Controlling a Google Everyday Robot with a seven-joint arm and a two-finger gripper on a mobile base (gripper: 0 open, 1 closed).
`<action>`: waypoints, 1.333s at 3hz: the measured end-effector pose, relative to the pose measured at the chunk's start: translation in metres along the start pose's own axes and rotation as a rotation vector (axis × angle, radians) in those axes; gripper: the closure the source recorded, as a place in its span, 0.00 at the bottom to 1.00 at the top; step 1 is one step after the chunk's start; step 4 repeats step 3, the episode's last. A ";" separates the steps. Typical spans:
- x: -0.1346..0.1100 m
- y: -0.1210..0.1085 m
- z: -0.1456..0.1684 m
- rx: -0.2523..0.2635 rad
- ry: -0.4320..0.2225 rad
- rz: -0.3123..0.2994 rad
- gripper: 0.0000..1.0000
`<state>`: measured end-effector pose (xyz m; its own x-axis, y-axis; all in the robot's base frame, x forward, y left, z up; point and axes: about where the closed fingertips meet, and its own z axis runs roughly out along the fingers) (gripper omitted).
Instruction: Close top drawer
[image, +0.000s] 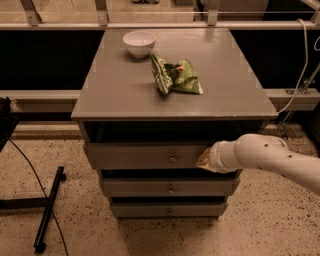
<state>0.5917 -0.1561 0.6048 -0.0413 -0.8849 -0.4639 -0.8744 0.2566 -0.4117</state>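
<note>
At the front of a grey three-drawer bench (120, 85), the top drawer (140, 156) stands slightly pulled out, with a dark gap above it. The gripper (204, 159), on a white arm (265, 157) reaching in from the right, touches the drawer front just right of its small round knob (172, 159); whether it is open or closed cannot be told. On the bench sit a white bowl (139, 43) and a crumpled green snack bag (176, 76).

grey cabinet top (125, 95) bears white bowl (139, 43) and green bag (176, 77); pincer (204, 159) at top drawer (135, 156) front.
</note>
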 end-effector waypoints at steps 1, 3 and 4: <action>-0.001 -0.004 0.001 0.001 -0.008 0.000 1.00; -0.009 0.034 -0.023 -0.077 -0.035 -0.015 1.00; -0.009 0.034 -0.023 -0.077 -0.035 -0.015 1.00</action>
